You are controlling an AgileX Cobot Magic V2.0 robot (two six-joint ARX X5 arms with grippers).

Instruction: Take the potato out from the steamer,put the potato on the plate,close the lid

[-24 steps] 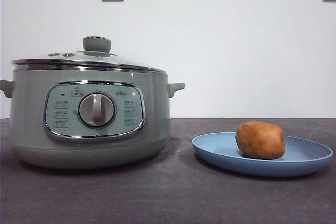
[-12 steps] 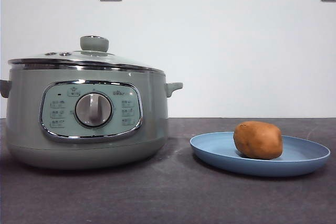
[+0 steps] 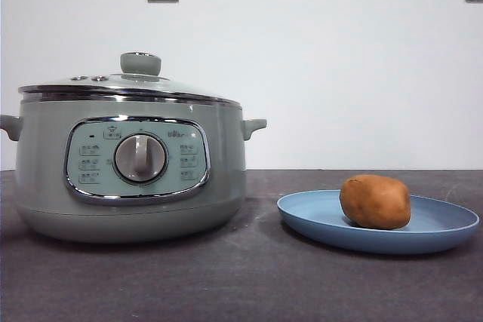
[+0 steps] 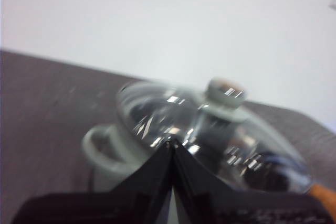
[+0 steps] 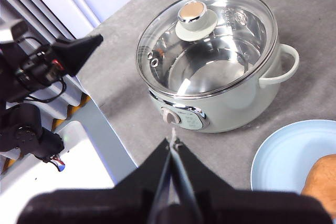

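The oval orange-brown potato [image 3: 375,201] lies on the shallow light-blue plate [image 3: 317,216]. We see the domed glass lid [image 3: 128,85] seated on the sage-green steamer [image 3: 45,171]. Left gripper [image 4: 171,145] and right gripper [image 5: 172,142] both pressed together.

Domed glass lid [image 5: 207,43] seated on sage-green steamer [image 5: 220,98]; orange-brown potato [image 5: 321,181] on light-blue plate [image 5: 278,163]; right gripper [image 5: 171,145] jaws together.

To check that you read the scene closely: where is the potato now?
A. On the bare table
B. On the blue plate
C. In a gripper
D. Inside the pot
B: the potato lies on the blue plate, beside the pot, whose lid is on.
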